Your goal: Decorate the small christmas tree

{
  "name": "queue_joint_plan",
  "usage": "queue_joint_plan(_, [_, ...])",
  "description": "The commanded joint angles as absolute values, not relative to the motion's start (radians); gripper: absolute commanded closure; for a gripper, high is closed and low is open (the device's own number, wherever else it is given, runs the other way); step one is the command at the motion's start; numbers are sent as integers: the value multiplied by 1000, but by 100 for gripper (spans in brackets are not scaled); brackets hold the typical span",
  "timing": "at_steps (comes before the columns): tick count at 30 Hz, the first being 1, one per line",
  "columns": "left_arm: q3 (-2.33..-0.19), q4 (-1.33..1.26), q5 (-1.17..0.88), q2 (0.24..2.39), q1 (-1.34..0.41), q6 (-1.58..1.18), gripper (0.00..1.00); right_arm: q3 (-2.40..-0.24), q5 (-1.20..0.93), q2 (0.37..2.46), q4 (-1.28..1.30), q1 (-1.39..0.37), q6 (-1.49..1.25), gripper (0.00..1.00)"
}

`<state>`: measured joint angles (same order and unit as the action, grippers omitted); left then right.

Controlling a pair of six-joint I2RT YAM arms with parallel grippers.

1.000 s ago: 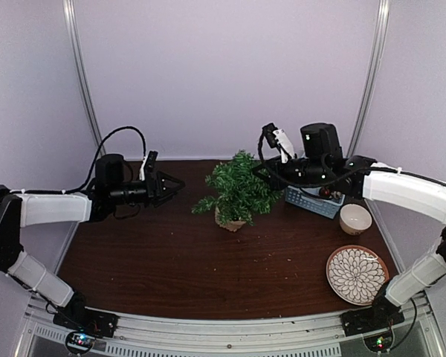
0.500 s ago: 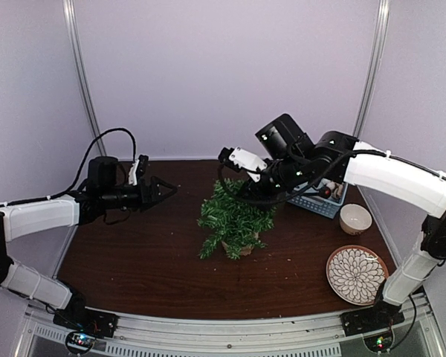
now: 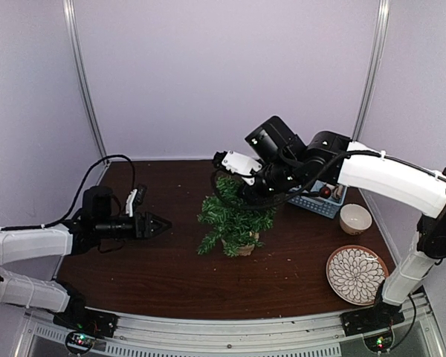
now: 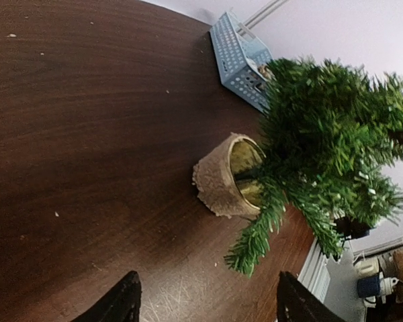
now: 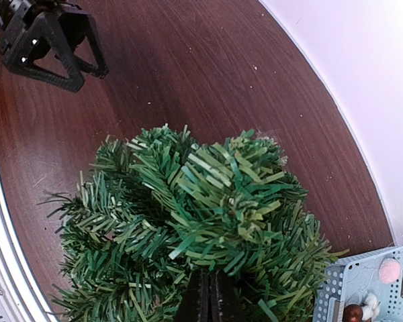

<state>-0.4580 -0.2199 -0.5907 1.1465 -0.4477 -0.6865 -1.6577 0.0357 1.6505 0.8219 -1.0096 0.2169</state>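
At the lower left of the overhead view, the left gripper (image 3: 163, 222) has dropped lower and drawn back toward the frame's left edge; its fingers stand apart with nothing between them, pointing at the tree across bare table (image 3: 149, 271). The small christmas tree (image 3: 234, 217) has come forward from the back of the table to the centre and now stands on its burlap pot, undecorated. Above its crown, the right gripper (image 5: 209, 298) has swung in from the right; its fingers are pressed together in the foliage and appear to pinch a sprig. We judge that the tree has just been repositioned, so hanging ornaments is still ahead.

Counting: two grippers, one tree, then at right one blue basket (image 3: 316, 202) of ornaments, too small to count, one small bowl (image 3: 354, 219) and one patterned plate (image 3: 355, 274).
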Motion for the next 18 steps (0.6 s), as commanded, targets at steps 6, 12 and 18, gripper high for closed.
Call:
queue_joint_plan(6, [-339, -601, -511, 1239, -649, -551, 42, -1628, 75, 1664, 805, -1008, 213, 100])
queue_joint_plan(12, [-360, -858, -494, 1480, -731, -534, 49, -1606, 65, 1660, 778, -996, 203, 100])
queue_joint_plan(18, [-432, -928, -462, 1623, -805, -484, 57, -1596, 55, 1649, 775, -987, 197, 100])
